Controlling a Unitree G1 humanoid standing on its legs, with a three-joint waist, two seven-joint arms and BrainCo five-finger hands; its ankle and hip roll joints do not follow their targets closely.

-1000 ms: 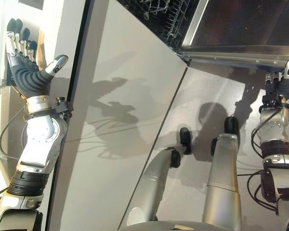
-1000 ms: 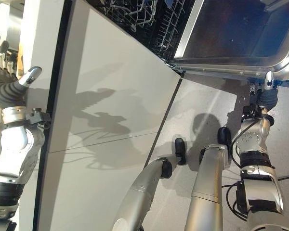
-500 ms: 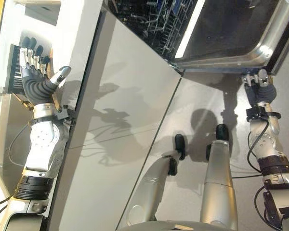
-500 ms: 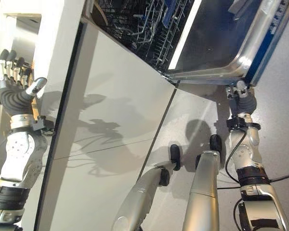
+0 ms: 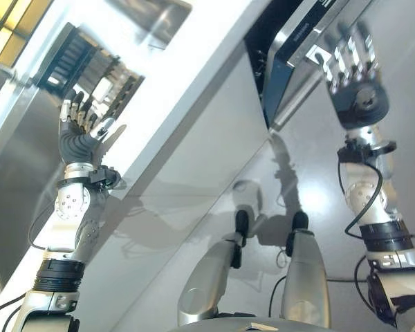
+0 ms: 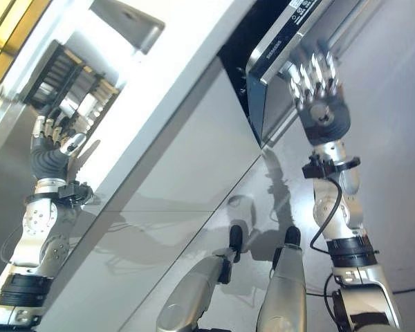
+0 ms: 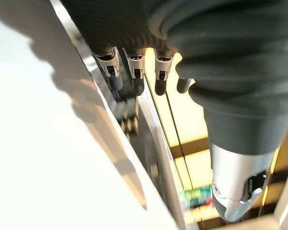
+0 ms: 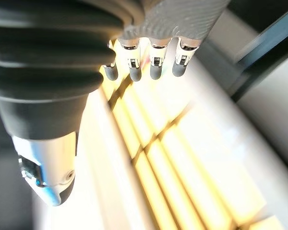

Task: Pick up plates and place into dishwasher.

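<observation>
The left hand (image 5: 83, 135) is raised with its fingers straight and spread, holding nothing, just short of a dark slatted dish rack (image 5: 90, 66) that sits in the steel sink past its fingertips. No plate can be made out there. The right hand (image 5: 356, 76) is likewise open and empty, fingers extended toward the dishwasher door (image 5: 311, 41), which hangs open just beyond them. Judging by this, the left hand is nearer the rack and the right nearer the dishwasher.
</observation>
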